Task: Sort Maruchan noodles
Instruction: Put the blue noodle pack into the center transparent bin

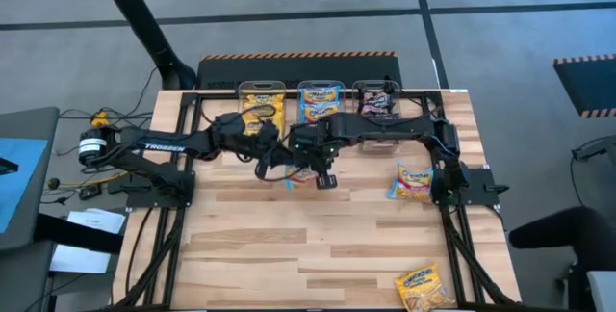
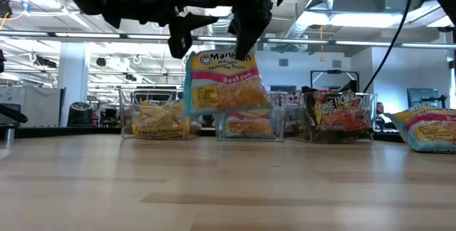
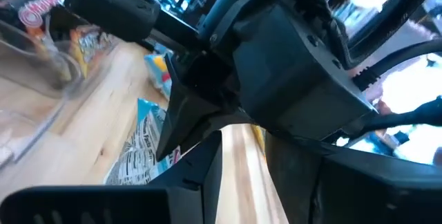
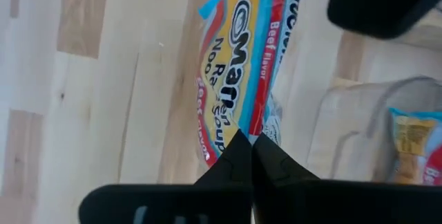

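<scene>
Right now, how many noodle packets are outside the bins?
3: a beef packet hanging from the right hand, a second packet by the right arm's base, a third packet at the near right corner. Arms may hide more.

Both arms reach in over table's far-centre, wrists nearly meeting.

R arm: stretched across from R side, wrist bent down. R claw (image 4: 250, 156) fingers pinched tight on top edge of packet (image 2: 226, 80), which hangs clear of table.

L arm: stretched from L base, forearm level. L claw (image 1: 274, 162) just beside R claw, fingers spread apart, gripping nothing.
</scene>
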`<state>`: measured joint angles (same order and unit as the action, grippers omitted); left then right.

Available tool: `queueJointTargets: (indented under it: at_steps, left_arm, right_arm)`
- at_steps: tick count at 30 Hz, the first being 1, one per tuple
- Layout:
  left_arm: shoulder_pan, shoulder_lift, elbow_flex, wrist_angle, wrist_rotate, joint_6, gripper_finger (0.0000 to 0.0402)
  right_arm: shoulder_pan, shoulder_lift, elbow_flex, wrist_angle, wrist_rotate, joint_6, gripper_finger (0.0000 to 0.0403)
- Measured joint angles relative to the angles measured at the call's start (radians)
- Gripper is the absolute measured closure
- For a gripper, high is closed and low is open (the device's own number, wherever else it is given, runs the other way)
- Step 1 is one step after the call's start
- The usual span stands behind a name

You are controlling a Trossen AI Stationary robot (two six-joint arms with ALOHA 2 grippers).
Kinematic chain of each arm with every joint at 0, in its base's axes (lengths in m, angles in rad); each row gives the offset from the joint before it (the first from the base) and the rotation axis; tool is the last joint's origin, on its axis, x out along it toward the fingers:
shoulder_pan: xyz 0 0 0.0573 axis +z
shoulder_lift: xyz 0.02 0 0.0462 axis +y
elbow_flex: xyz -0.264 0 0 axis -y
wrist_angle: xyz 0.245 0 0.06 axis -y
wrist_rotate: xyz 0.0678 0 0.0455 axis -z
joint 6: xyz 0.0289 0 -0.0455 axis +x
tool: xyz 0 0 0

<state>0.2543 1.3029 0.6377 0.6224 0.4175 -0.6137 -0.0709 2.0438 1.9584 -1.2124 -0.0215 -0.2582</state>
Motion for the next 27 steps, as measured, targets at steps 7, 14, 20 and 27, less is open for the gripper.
queueJointTargets:
  at_steps: [7,14,20,27]
  left_arm:
    - [0.070,-0.001,0.039,0.021,0.042,-0.031,0.0301]
    - [0.128,-0.003,0.128,0.026,0.047,0.037,0.0301]
    - [0.165,-0.003,0.200,0.016,0.070,0.054,0.0301]
    - [0.172,-0.003,0.219,-0.005,0.071,0.057,0.0301]
  right_arm:
    - [-0.063,-0.016,0.067,-0.080,-0.002,-0.064,0.0399]
    - [-0.168,-0.071,0.081,-0.124,-0.001,-0.118,0.0399]
    - [-0.281,-0.112,0.081,-0.103,-0.002,-0.144,0.0399]
    - [-0.387,-0.108,0.082,-0.056,-0.010,-0.175,0.0399]
